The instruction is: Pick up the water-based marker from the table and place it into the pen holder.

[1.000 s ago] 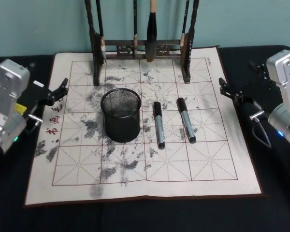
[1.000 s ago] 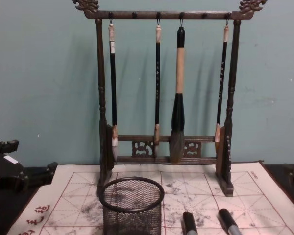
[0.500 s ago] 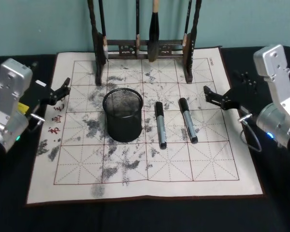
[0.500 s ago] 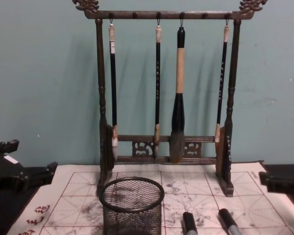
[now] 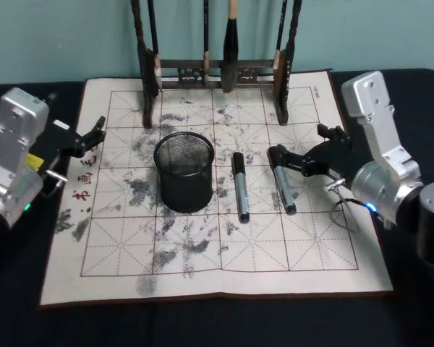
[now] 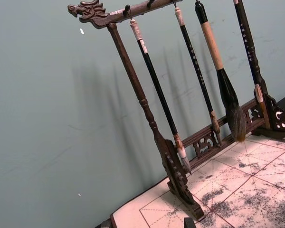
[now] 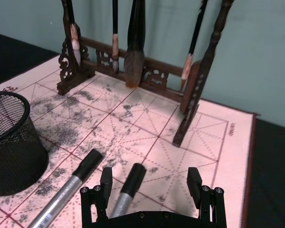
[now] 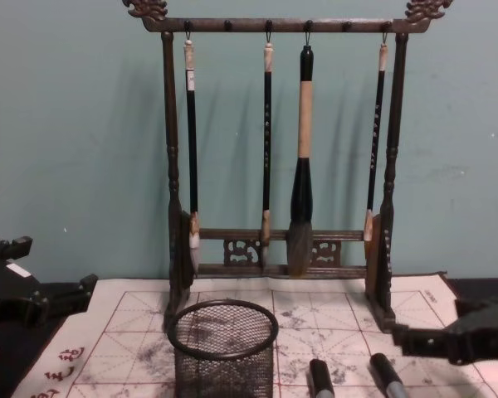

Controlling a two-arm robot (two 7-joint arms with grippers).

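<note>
Two grey water-based markers with black caps lie side by side on the inked mat, one [image 5: 239,186] close to the pen holder and one [image 5: 280,181] to its right. The pen holder [image 5: 184,171] is a small round black mesh cup standing upright left of them. My right gripper [image 5: 298,148] hovers open over the right marker's cap end. In the right wrist view that marker [image 7: 128,187] lies between the fingers [image 7: 106,179], close to one of them, and the other marker [image 7: 66,190] lies outside. My left gripper [image 5: 94,134] rests open at the mat's left edge.
A tall dark wooden brush rack [image 5: 217,69] hung with several brushes stands at the back of the mat, just behind the cup and markers. The white gridded mat [image 5: 130,246] lies on a black table, with bare mat in front.
My right arm has swung inward from the mat's right edge until its open gripper is over the right marker's cap. The left arm, markers and cup have not moved.
</note>
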